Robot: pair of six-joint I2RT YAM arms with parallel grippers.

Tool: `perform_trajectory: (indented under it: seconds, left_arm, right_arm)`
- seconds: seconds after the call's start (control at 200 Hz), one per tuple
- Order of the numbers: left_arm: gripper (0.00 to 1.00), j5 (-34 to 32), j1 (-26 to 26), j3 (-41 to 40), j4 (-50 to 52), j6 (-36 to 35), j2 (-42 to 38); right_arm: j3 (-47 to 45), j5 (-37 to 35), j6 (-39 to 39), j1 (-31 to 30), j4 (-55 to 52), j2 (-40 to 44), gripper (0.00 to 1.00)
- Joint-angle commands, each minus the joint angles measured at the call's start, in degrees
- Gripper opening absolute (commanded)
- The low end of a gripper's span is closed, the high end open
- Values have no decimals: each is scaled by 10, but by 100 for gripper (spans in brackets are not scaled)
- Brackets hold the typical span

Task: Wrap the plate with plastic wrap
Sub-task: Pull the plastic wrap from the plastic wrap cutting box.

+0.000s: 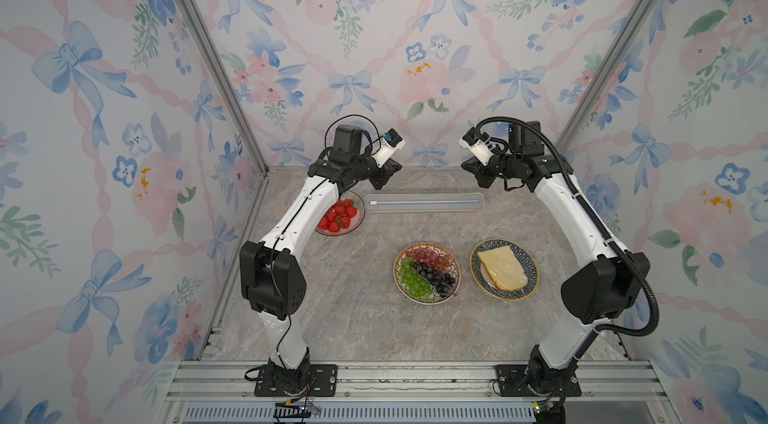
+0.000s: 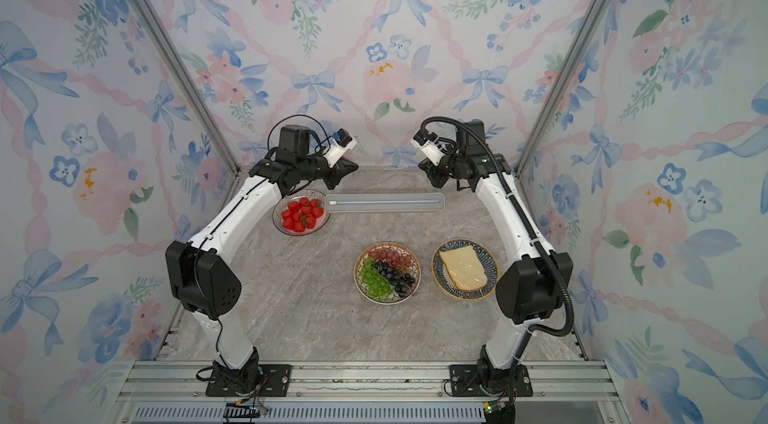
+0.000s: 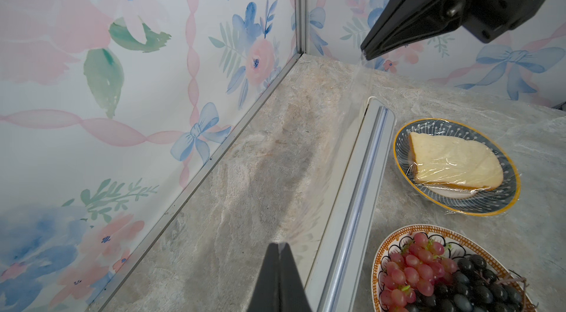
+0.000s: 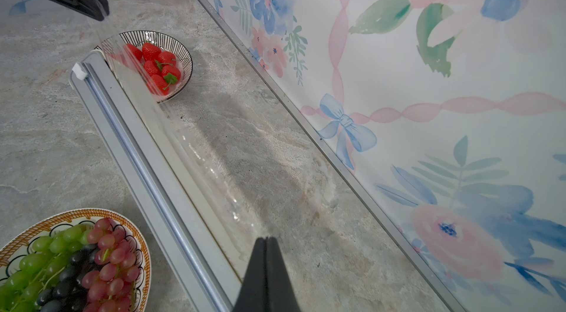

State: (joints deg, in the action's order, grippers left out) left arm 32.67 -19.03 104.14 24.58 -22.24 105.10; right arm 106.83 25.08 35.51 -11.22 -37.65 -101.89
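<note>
Both black grippers are pinched closed on the upper edge of the thin, clear, glossy plastic wrap (image 4: 208, 172). The left gripper (image 3: 277, 246) sits at the lower middle of its wrist view and the right gripper (image 4: 266, 240) at the lower middle of its own. On each, the jaws press flat together with film at the tips. The sheet rises from the far long edge of the long narrow cream box with a pale grey-blue top (image 1: 424, 202) (in both top views the film itself barely shows). The box lies across the upper middle of the grey marble-patterned table (image 1: 332, 318), with a bare strip between it and the floral back wall (image 1: 374, 47). A striped bowl of red strawberries (image 1: 340, 214) sits just beside the box's left end, partly under the left arm. Right of centre, the orange-rimmed plate of green, red and black grapes (image 1: 427, 272) lies near the blue-patterned plate of film-covered bread (image 1: 504, 269), with a narrow gap between their rims. Bare tabletop spreads across the lower left.
</note>
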Motion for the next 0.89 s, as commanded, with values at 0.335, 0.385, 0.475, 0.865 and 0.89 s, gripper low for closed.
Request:
perform_trajectory:
  seconds: [0.335, 0.385, 0.475, 0.865, 0.89]
  left_arm:
    - [0, 11, 0, 32, -16, 10, -5]
    - [0, 10, -1, 32, -16, 10, -6]
    - [0, 10, -1, 32, -16, 10, -4]
    - [0, 5, -2, 33, -16, 9, -7]
    - [0, 4, -2, 33, -16, 9, -8]
  right_arm:
    - [19, -4, -6, 9, 14, 27, 0]
    - [18, -4, -6, 9, 16, 28, 0]
    - [18, -4, -7, 9, 16, 27, 0]
    - [19, -4, -7, 8, 16, 27, 0]
    - [19, -4, -7, 8, 16, 27, 0]
